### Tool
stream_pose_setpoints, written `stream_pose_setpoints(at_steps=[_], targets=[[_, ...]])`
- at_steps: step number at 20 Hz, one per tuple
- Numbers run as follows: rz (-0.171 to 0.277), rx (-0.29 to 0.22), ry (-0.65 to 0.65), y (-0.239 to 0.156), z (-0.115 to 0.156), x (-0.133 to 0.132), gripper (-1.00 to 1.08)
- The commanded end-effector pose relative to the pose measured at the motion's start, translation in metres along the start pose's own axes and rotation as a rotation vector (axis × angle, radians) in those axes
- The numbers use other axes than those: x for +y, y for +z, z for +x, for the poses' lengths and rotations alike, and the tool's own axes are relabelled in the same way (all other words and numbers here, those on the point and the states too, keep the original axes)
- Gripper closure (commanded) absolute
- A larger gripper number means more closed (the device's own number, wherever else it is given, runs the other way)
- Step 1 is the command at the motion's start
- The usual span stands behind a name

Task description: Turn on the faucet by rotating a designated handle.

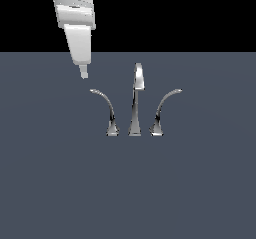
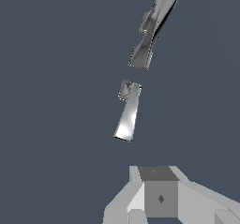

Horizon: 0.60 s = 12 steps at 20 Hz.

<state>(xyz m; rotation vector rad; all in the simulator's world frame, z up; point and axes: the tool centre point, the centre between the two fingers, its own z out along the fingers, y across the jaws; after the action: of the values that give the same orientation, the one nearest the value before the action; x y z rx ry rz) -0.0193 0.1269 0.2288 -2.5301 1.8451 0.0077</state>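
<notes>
Jaws: drawn together, gripping nothing. Gripper [image 1: 84, 74]: hangs above and just to the exterior view's left of the handle's tip, apart from it. Handle [image 1: 106, 109]: slim chrome lever on a flared base, arching up with its tip bent toward the exterior view's left. Faucet [image 1: 136, 100]: tall central spout, mirror lever [image 1: 164, 108] beyond. Surface [image 1: 128, 193]: flat, dark grey-blue.

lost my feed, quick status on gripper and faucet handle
Gripper above the handle tip, not touching, jaw state unclear. Faucet upright, untouched. Nothing in the way.
</notes>
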Motion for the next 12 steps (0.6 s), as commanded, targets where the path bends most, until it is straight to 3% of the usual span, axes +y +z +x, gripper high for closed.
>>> stream_pose_setpoints(at_steps=[1,12], targets=[[0.0,0.003,0.054,0.011,0.006,-0.011,1.08],[-0.003,0.011,0.243,0.048,0.034,-0.044,1.08]])
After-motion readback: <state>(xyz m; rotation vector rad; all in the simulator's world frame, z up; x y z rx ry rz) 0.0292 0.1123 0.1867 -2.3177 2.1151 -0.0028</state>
